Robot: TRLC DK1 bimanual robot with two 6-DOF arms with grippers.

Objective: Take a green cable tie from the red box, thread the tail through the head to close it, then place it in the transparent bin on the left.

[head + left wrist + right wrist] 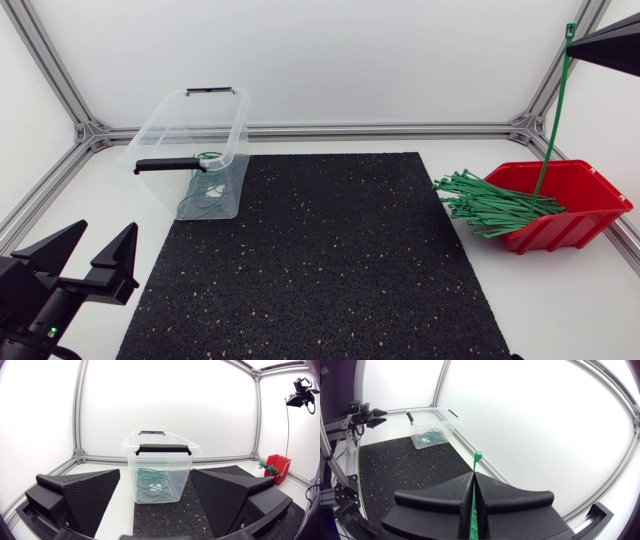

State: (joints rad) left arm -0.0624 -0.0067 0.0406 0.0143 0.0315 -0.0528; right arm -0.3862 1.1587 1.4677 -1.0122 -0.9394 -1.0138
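Nearest, at the left edge of the white table (pixel 590 310), the left gripper (pixel 105 235) sits low just off the left side of the black speckled mat (pixel 320 260). Its two wedge fingers (pixel 122 255) stand wide apart with nothing between them, and they point toward the far side of the table.

The mat covers the middle of the table from the near edge back toward the far frame rail.

Farther back on the left, the transparent bin (pixel 232 125) stands upright at the mat's far left corner, partly on the mat and partly on the bare table. It has black handles and no lid. A few green ties already closed into loops (pixel 203 192) lie at its bottom (seen through the clear wall from the left wrist camera, straight ahead of the open fingers).

Across on the right, well apart from the bin, the red box (pixel 575 210) sits just off the mat's right edge, its open front facing left. A bundle of green cable ties (pixel 490 205) spills out of that front toward the mat.

Above the box, at the far right, the right gripper (pixel 572 42) hangs high in the air. Its fingers are pressed together on one green cable tie (pixel 553 110), pinched near its upper end. The tie hangs straight down, and its lower tip reaches the bundle in the box.
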